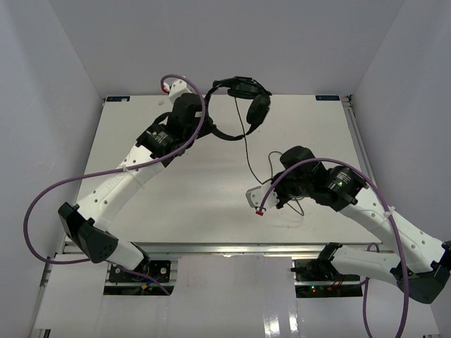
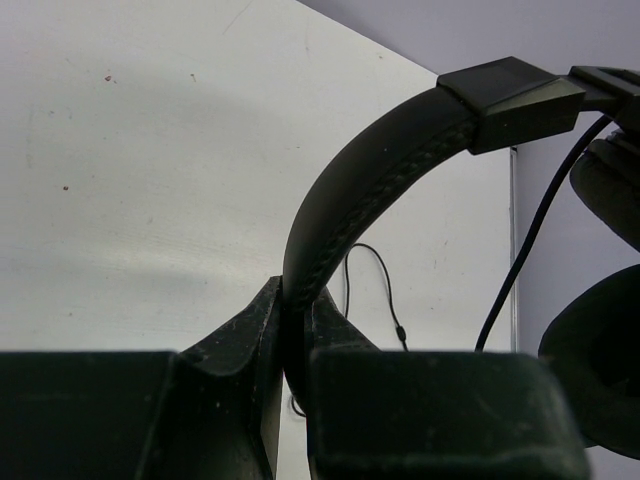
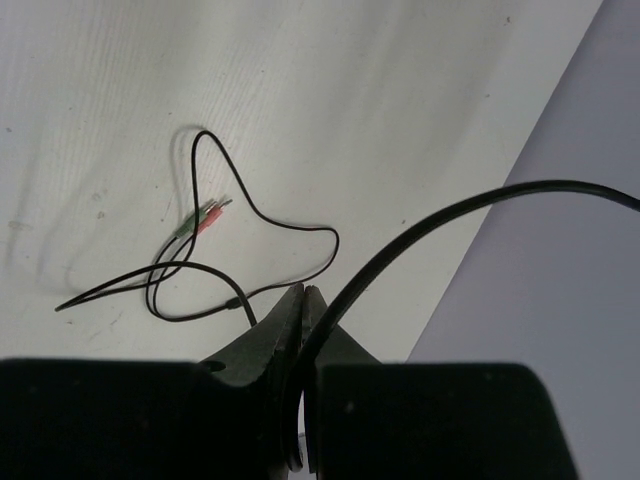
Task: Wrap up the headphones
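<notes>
The black headphones (image 1: 243,95) are lifted at the far middle of the white table (image 1: 176,197), with both padded cups (image 1: 258,109) hanging. My left gripper (image 1: 206,127) is shut on the arched headband (image 2: 350,190), which is pinched between its fingers (image 2: 255,330); the cups show at the right edge of the left wrist view (image 2: 600,350). The thin dark cord (image 1: 248,151) runs from a cup towards me to my right gripper (image 1: 280,193). That gripper is shut on the cord (image 3: 420,235). The rest of the cord lies looped on the table, ending in a green and pink plug (image 3: 205,218).
Thick purple robot cables (image 1: 42,204) loop over both arms. Grey walls close in the table at the back and both sides. A metal rail (image 1: 356,134) runs along the right table edge.
</notes>
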You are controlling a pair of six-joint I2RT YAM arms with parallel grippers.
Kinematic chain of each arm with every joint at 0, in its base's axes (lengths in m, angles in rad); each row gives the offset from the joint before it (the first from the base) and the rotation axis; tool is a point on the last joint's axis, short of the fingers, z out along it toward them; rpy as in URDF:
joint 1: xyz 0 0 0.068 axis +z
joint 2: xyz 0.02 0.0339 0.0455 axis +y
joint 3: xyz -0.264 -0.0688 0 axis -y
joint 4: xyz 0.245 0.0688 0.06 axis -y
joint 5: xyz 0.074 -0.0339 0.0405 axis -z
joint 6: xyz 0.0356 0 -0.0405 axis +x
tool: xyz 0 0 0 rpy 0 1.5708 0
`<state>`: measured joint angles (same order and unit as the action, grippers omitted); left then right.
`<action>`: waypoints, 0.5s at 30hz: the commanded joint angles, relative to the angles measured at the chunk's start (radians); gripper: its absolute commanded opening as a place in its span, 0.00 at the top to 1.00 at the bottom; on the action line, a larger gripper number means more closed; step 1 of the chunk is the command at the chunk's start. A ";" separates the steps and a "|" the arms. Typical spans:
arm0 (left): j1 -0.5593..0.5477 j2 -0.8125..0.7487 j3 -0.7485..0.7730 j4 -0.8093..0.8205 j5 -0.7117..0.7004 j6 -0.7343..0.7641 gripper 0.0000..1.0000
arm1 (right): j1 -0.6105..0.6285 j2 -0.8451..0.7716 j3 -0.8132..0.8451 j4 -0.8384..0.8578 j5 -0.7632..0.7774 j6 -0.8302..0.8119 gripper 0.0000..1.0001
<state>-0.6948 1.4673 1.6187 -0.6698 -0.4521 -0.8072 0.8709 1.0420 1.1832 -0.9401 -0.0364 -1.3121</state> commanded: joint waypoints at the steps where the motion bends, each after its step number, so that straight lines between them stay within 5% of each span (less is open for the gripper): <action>1: 0.010 -0.004 -0.029 0.073 -0.013 0.003 1.00 | 0.012 0.000 0.099 0.044 0.030 -0.002 0.92; 15: 0.005 0.058 -0.167 0.088 0.120 0.048 1.00 | 0.025 -0.012 0.061 0.343 0.301 -0.082 0.92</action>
<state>-0.6883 1.5498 1.4737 -0.6392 -0.4037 -0.7754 0.8906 1.0443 1.2581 -0.7611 0.1668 -1.3635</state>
